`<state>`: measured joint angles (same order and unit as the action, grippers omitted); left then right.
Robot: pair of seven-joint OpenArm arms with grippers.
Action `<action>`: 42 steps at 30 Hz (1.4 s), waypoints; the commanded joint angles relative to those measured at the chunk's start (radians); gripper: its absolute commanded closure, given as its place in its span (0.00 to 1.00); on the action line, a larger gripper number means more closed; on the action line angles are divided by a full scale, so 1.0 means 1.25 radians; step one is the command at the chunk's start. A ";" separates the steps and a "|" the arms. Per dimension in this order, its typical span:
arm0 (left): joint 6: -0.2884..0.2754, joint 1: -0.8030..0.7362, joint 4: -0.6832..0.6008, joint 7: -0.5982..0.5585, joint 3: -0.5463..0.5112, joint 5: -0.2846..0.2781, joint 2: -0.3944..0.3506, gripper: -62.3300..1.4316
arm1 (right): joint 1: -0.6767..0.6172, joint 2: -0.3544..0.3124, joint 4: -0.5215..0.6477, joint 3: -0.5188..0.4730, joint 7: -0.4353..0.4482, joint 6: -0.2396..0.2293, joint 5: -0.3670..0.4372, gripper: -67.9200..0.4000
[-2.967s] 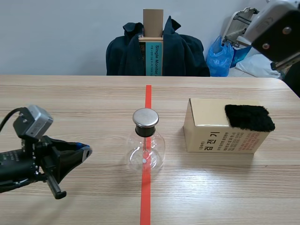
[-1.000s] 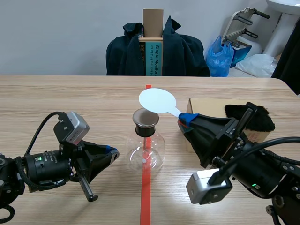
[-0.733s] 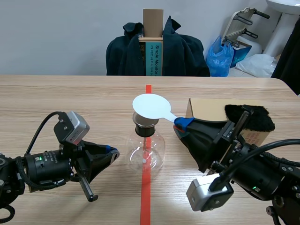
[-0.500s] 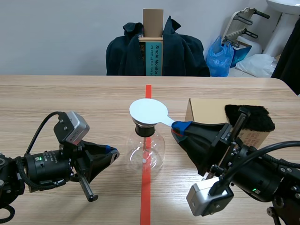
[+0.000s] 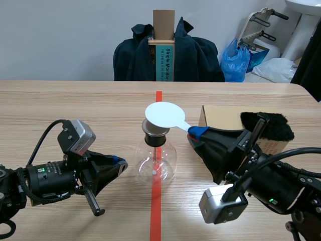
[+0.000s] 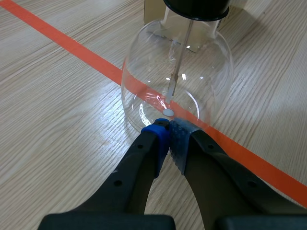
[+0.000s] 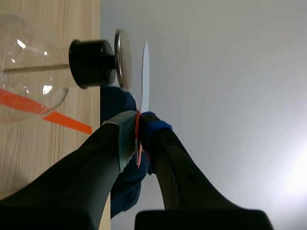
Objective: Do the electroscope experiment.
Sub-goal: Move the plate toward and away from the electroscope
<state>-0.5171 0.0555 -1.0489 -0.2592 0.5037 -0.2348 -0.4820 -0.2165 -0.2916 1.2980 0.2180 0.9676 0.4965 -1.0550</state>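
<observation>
The electroscope, a clear glass flask with a black stopper and a flat metal cap, stands on the orange-red tape line. My right gripper is shut on the handle of a white round paddle, and its disc hovers just above the cap. In the right wrist view the paddle is edge-on, a narrow gap from the cap, with the handle pinched in the right gripper. My left gripper is shut on nothing, low on the table. Its tips almost touch the flask.
A cardboard box with a black fur cloth on top stands right of the flask, behind my right arm. A chair draped with a dark jacket is beyond the far table edge. Bare wood table lies to the left.
The paddle's disc came down and left over the cap, then in the last half second lifted a little back to the right. The left arm has moved closer to the flask.
</observation>
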 commanded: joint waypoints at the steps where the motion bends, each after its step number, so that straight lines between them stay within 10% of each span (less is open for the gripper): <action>1: -0.001 0.005 -0.019 -0.011 0.001 -0.005 0.006 0.94 | 0.014 -0.011 0.020 0.000 -0.021 0.005 0.009 0.98; 22: -0.001 0.005 -0.019 -0.010 0.001 -0.006 0.006 0.94 | 0.014 -0.011 0.020 -0.001 -0.316 0.005 0.009 0.98; 42: -0.001 0.005 -0.019 -0.008 0.001 -0.006 0.006 0.94 | 0.014 -0.011 0.020 -0.001 -0.136 0.009 0.009 0.98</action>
<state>-0.5171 0.0555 -1.0489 -0.2588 0.5037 -0.2348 -0.4820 -0.2165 -0.2916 1.2980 0.2180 0.7910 0.4969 -1.0542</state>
